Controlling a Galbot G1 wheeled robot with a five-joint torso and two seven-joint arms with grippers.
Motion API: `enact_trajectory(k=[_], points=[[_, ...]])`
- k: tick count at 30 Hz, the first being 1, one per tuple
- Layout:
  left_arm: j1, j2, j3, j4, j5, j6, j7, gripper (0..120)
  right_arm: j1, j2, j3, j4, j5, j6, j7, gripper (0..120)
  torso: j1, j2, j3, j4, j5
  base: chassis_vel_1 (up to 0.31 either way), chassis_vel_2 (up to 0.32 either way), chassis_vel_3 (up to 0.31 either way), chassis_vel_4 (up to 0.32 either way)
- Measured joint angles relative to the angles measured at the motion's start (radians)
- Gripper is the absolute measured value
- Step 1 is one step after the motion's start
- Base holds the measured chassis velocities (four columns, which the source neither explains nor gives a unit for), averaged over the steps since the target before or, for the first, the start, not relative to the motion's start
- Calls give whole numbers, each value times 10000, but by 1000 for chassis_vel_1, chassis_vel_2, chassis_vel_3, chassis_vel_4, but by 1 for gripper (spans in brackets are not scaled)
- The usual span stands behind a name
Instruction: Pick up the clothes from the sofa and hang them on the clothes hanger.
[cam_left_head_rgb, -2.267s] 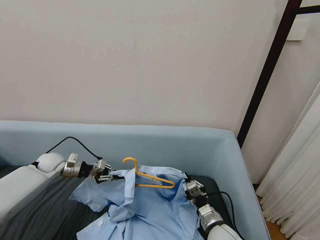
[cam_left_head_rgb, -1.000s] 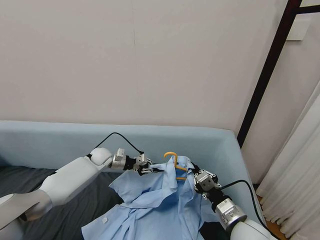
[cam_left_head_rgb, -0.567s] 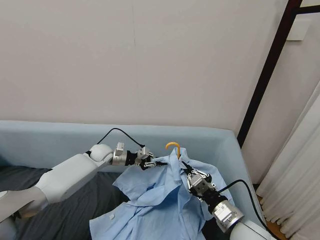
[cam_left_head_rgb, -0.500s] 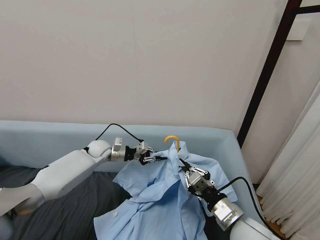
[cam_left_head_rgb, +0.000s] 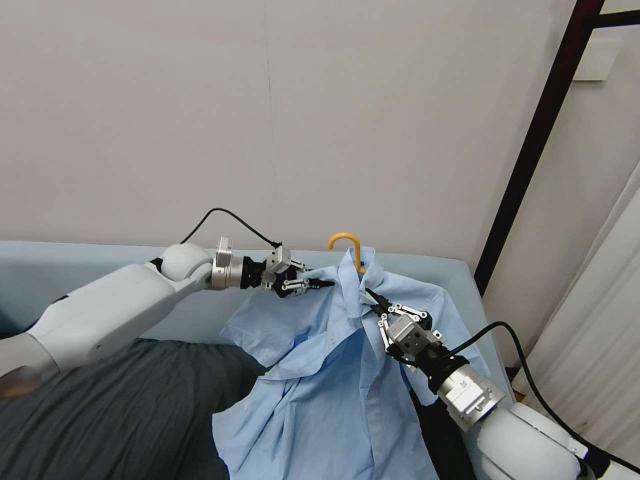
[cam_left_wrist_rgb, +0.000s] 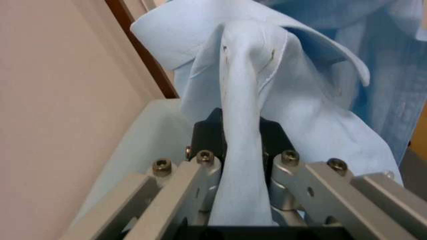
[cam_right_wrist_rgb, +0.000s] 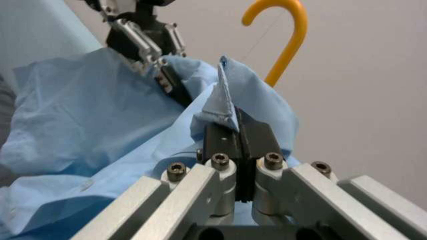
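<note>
Beige wall (cam_left_head_rgb: 300, 120), dark pole (cam_left_head_rgb: 532, 150), white curtain (cam_left_head_rgb: 600, 330), dark grey fabric (cam_left_head_rgb: 130, 420)

Left gripper (cam_left_head_rgb: 322, 284), right gripper (cam_left_head_rgb: 376, 306) risen; shirt (cam_left_head_rgb: 330, 390) lifted off sofa (cam_left_head_rgb: 40, 265) seat; hanger (cam_left_head_rgb: 347, 243) hook now above back edge.

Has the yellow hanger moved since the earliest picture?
Yes. The hanger rose and went right: it lay low on the sofa, and now its hook stands above the sofa's back.

A: What colour is the shirt (cam_left_head_rgb: 340, 390)?
B: Plain light blue, no pattern. The hanger hook (cam_left_head_rgb: 347, 243) above the shirt is yellow-orange.
A: And around the shirt?
B: Pale blue sofa (cam_left_head_rgb: 440, 275), dark grey seat cover (cam_left_head_rgb: 100, 410), beige wall (cam_left_head_rgb: 300, 120).
</note>
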Motion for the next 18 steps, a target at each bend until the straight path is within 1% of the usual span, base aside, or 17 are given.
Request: enact_trajectory(k=[3, 8, 12, 18], points=[[-484, 85, 179, -72, -236, 25, -12, 8, 255, -295, 62, 264, 375, -191, -21, 0, 0, 0, 0, 2, -1, 0, 0, 0, 0], [-889, 207, 291, -400, -529, 151, -60, 8, 778, -443, 99, 318, 823, -452, 92, 0, 0, 1, -1, -1, 1, 0, 0, 0, 0], [-968, 368, 383, -710, -556, 200, -117, 8, 1135, -398, 35, 151, 898, -610, 142, 0, 0, 0, 0, 3, -1, 0, 0, 0, 0], [-765, 423, 251, -861, -564, 233, -279, 8, 853, -471, 42, 381, 946, -716, -223, 0, 0, 1, 0, 2, -2, 0, 0, 0, 0]])
